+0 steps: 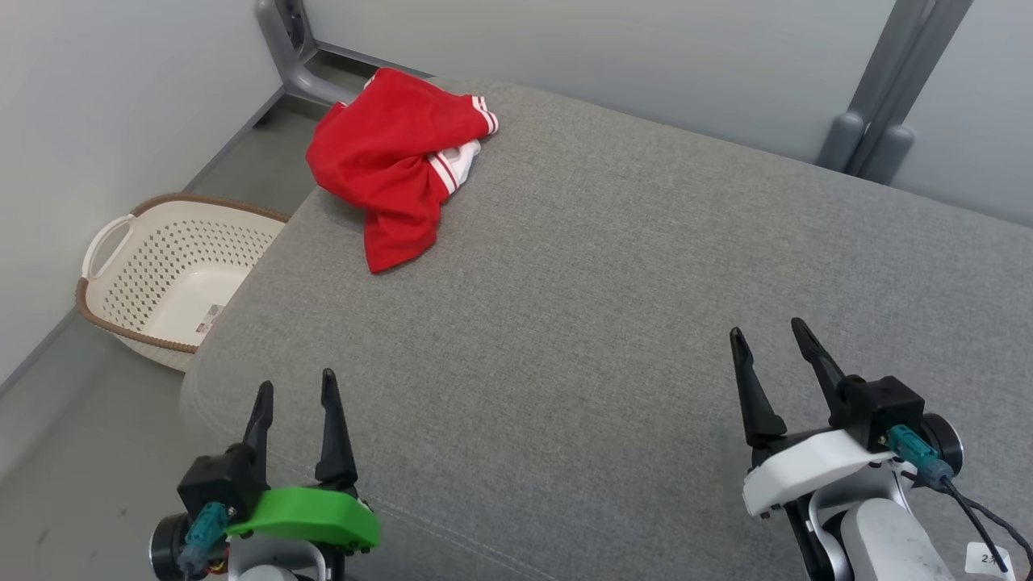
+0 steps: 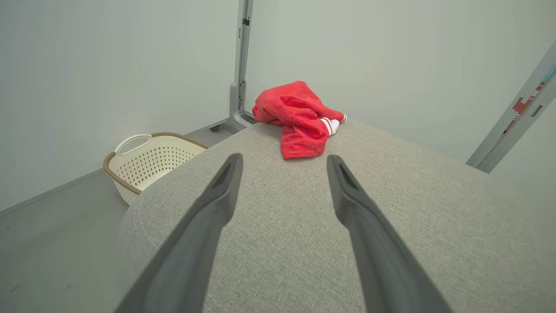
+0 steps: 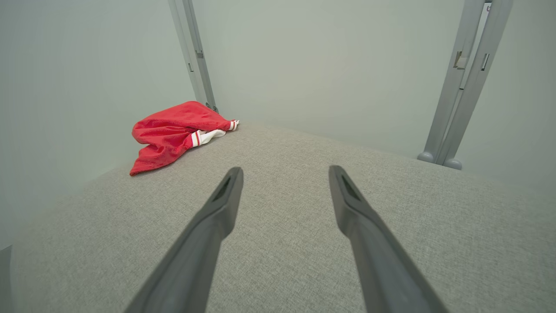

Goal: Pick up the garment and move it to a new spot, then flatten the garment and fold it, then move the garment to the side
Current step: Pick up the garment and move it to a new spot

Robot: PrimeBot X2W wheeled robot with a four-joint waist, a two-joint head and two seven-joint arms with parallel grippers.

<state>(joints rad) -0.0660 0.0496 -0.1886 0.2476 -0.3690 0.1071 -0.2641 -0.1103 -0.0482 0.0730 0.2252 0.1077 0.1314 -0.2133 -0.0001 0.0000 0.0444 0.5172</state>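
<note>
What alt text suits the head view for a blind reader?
A crumpled red garment lies on a grey cushion's far left corner. The left gripper and right gripper, both open, are at its near edge; a cream basket stands on the floor.

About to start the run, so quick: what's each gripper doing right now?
Left gripper: open, fingers apart, holding nothing.
Right gripper: open, fingers apart, holding nothing.

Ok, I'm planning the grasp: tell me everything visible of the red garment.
The red garment is soft cloth with white-striped red cuffs and a white part showing at its right. It lies crumpled in a heap, one flap trailing toward the robot, at the far left corner of the grey cushion, which alone touches it.
</note>
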